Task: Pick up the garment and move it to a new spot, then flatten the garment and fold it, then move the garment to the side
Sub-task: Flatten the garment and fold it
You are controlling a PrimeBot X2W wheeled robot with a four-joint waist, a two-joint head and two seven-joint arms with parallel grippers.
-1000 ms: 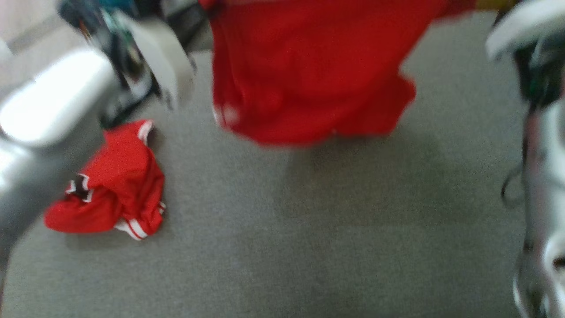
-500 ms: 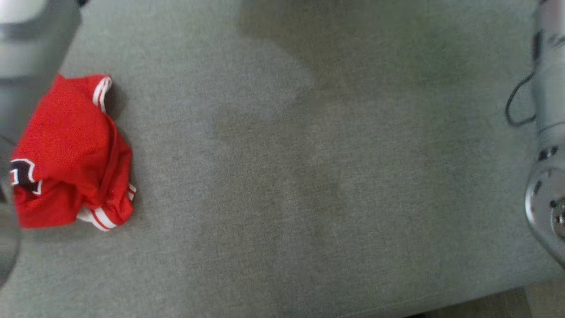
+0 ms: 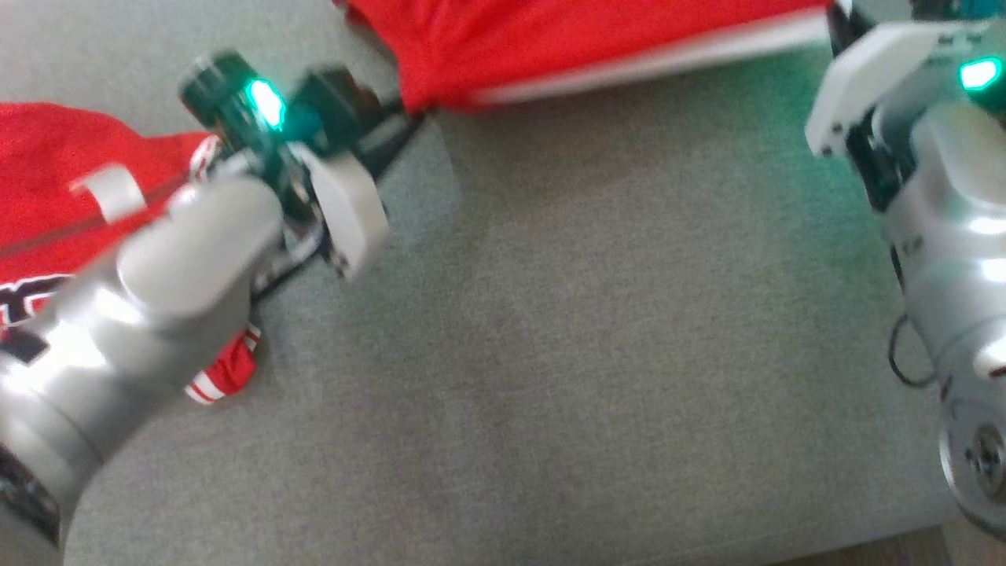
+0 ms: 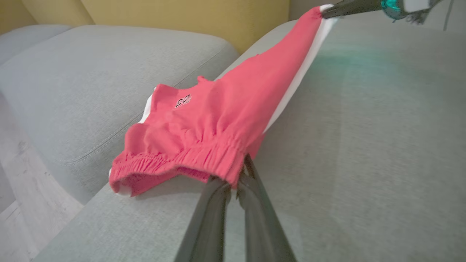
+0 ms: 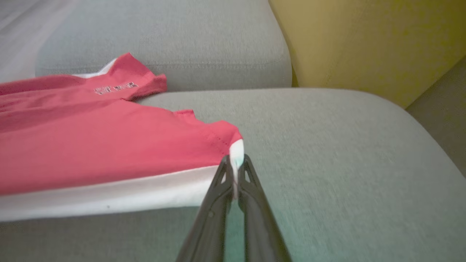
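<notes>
Holds one pair of red shorts (image 4: 204, 120), white-striped, stretched between two claws across the grey sofa cushion (image 4: 382, 145). Clamps the elastic waistband with the left gripper (image 4: 238, 174); pinches the white-edged far corner with the right gripper (image 5: 236, 169). Leaves one crumpled red jersey (image 3: 47, 181) beside the left forearm.

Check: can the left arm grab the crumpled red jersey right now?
Probably not yet. The jersey lies close by the left forearm, but the left gripper is shut on the waistband of the shorts, which stretch to the right gripper.
</notes>
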